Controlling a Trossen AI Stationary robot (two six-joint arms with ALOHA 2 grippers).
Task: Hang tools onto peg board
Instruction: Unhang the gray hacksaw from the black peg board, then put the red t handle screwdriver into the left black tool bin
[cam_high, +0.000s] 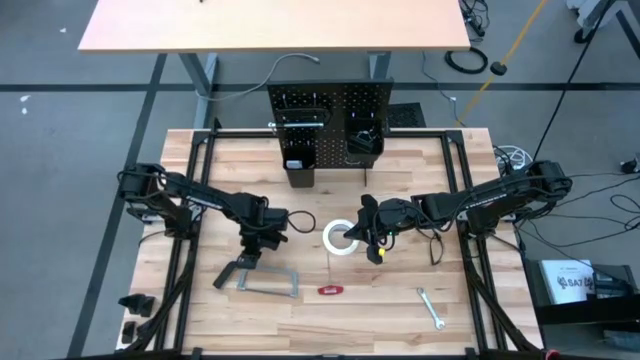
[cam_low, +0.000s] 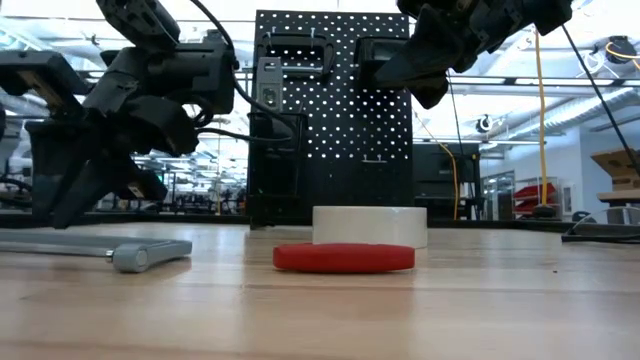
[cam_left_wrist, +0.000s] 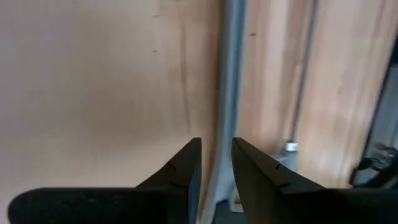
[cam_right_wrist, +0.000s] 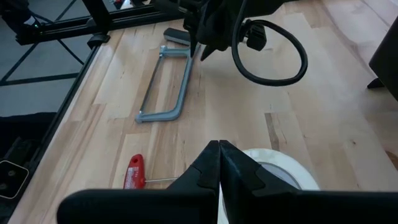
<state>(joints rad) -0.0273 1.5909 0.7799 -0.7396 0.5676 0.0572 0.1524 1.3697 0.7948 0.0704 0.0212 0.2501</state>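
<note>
The grey hacksaw (cam_high: 262, 280) lies flat on the table (cam_high: 400, 310) in front of my left arm, its dark handle end toward the left edge and its long bar running toward the middle. My left gripper (cam_high: 257, 248) hangs right over the handle end. In the left wrist view my two fingers (cam_left_wrist: 180, 171) stand slightly apart, one on each side of the hacksaw's grey bar (cam_left_wrist: 222, 106), with narrow gaps showing, so I cannot tell whether they press on it or only straddle it.

The white tape roll (cam_high: 340, 237) sits flat near the middle of the table, well apart from the hacksaw. My right gripper (cam_high: 372, 238) hangs just beside the roll on its right, above the surface, and its fingers (cam_right_wrist: 239, 171) are pressed together with nothing between them; in the right wrist view the roll's rim (cam_right_wrist: 283, 168) shows just past their tips.

The red-handled tool (cam_high: 331, 290) lies in front of the roll, just beside the far end of the hacksaw. The small wrench (cam_high: 431, 308) lies farther right, near the table's front.

The peg board (cam_high: 335, 105) stands upright at the back of the table, with two black bins (cam_high: 299, 163) on its front.
</note>
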